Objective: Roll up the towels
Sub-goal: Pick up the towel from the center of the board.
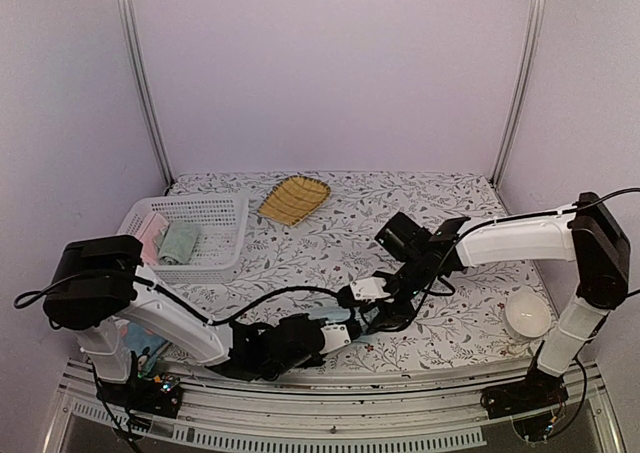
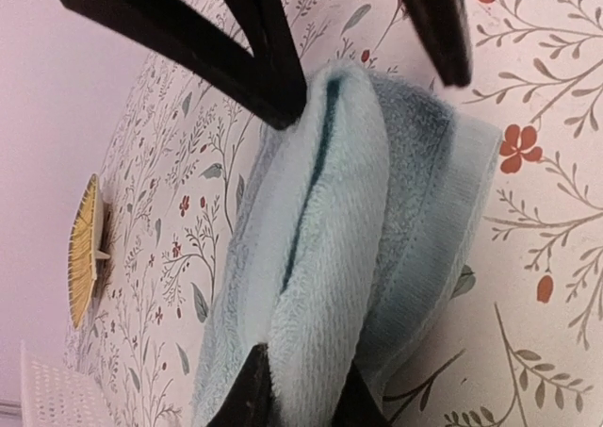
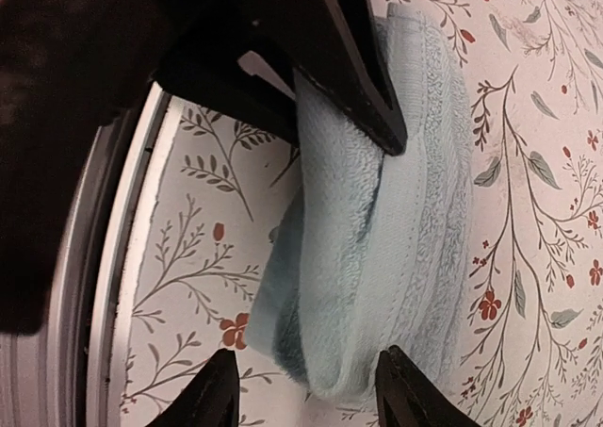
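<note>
The plain light-blue terry towel [image 1: 338, 320] lies folded into a thick bundle near the table's front edge, between both grippers. In the left wrist view my left gripper [image 2: 300, 375] is shut on an upper fold of the towel [image 2: 349, 191]. It shows in the top view [image 1: 330, 333] at the towel's near-left side. My right gripper [image 3: 311, 366] is open, its fingertips [image 3: 215, 389] straddling the towel's [image 3: 377, 220] other end. It shows in the top view [image 1: 372, 295] as well. I cannot make out the printed towel.
A white mesh basket [image 1: 215, 213] at the back left holds a pink cloth and a pale green cloth [image 1: 180, 241]. A yellow leaf-shaped tray [image 1: 293, 199] lies at the back centre. A white bowl [image 1: 527, 313] sits at the right. The table's front edge [image 3: 122, 286] runs close to the towel.
</note>
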